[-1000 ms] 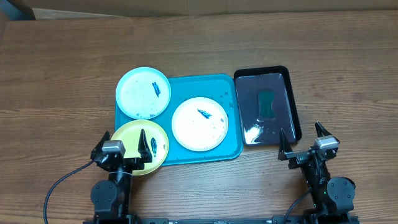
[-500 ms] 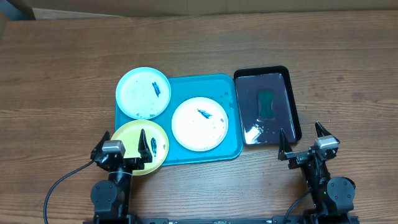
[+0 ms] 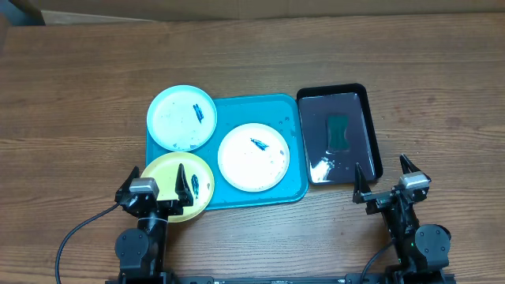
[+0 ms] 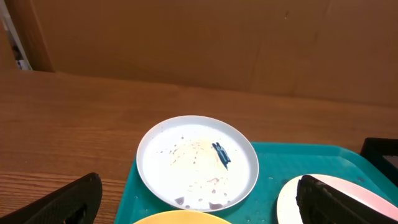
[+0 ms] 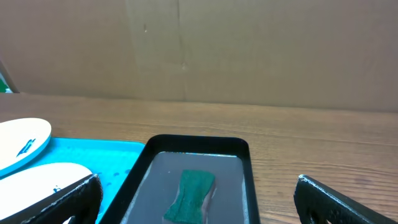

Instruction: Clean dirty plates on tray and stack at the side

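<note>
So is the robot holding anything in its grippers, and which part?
Nothing is held. The left gripper and the right gripper both stand open and empty.

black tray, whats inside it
A green sponge lies flat near the middle of the black tray, on its glossy, wet-looking bottom. The patch under the sponge is covered, so nothing can be told there.

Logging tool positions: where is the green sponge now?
Overhead view: the green sponge lies in the black tray, just right of the turquoise tray.
</note>
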Controlling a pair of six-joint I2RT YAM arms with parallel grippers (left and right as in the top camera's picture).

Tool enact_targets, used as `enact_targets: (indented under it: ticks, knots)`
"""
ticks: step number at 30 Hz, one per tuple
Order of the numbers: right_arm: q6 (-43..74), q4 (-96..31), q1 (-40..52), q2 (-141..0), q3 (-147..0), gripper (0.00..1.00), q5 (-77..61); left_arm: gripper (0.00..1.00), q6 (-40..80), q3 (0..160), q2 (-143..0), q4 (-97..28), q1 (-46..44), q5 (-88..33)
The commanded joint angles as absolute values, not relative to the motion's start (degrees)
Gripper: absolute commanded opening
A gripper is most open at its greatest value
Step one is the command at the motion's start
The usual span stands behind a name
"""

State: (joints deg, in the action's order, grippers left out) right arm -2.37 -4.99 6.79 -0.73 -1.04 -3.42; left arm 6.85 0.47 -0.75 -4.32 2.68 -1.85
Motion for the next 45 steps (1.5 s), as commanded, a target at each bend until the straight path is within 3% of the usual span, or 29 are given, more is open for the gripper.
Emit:
enact_targets:
  ticks: [1, 45]
  knots:
    - [-2.6, -4.6, 6.6, -0.2, -0.4, 1.00, -2.9, 1.00, 5.8, 0.3, -0.4, -4.4, 2.8, -1.5]
    - [-2.6, -4.6, 6.6, -0.2, -0.4, 1.00, -2.9, 1.00, 5.7, 0.3, -0.4, -4.3, 2.9, 1.1]
